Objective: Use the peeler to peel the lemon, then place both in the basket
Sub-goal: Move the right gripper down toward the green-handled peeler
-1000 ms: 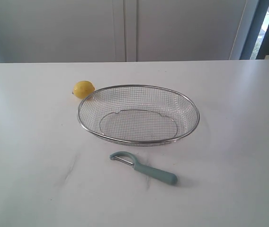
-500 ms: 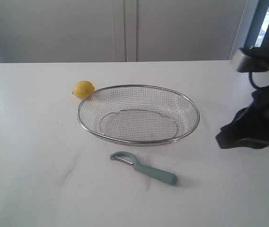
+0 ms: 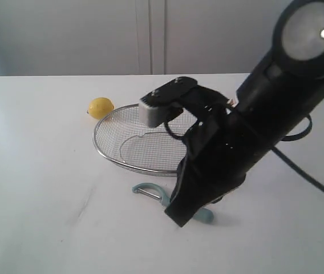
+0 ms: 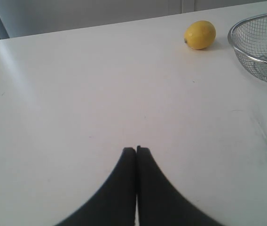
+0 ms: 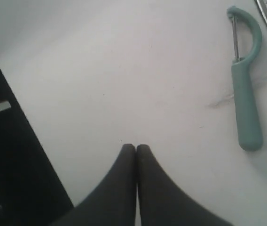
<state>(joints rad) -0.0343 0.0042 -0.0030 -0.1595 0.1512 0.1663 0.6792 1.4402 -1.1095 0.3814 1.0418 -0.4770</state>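
Black right arm (image 3: 253,142) hides much of the silver wire-mesh oval basket (image 3: 106,153) and the handle of the pale teal swivel peeler (image 3: 145,189); small round yellow lemon (image 3: 100,107) lies just beside the basket, toward the white desk's (image 3: 36,182) far edge; left claw (image 4: 137,149) and right claw (image 5: 136,147) are pressed closed, empty.

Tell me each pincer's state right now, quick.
Left pincer: closed, holding nothing.
Right pincer: closed, holding nothing.

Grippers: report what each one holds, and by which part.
Nothing is held. The left gripper and right gripper are both shut and empty; the peeler and lemon lie free on the table.
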